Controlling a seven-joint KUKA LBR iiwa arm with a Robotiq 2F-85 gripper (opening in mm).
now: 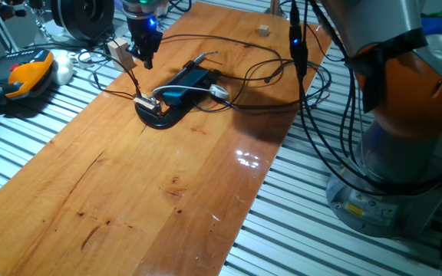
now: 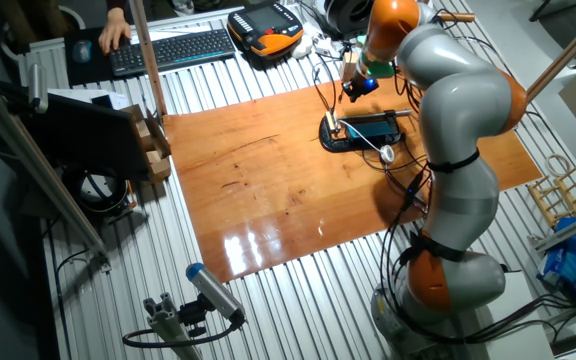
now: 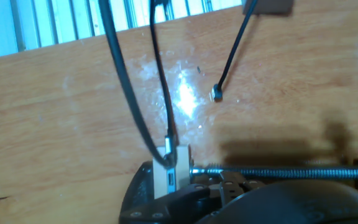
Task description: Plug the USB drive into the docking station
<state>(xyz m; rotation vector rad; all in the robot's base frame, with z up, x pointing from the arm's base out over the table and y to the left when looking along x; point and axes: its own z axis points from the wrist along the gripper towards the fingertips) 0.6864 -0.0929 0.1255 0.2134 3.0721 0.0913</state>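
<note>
Black C-clamp with a screw rod, teal box against it, cabled.

No text, brand, number or sign can be read in any of the views. The label on the robot's base shows only as a pale patch with a yellow mark, its print too small to make out. The keys of the keyboard beyond the tabletop's far edge are too small to tell. The orange-and-black handheld unit off the tabletop's corner carries no legible marking. The hand view is blurred and shows no lettering.
</note>
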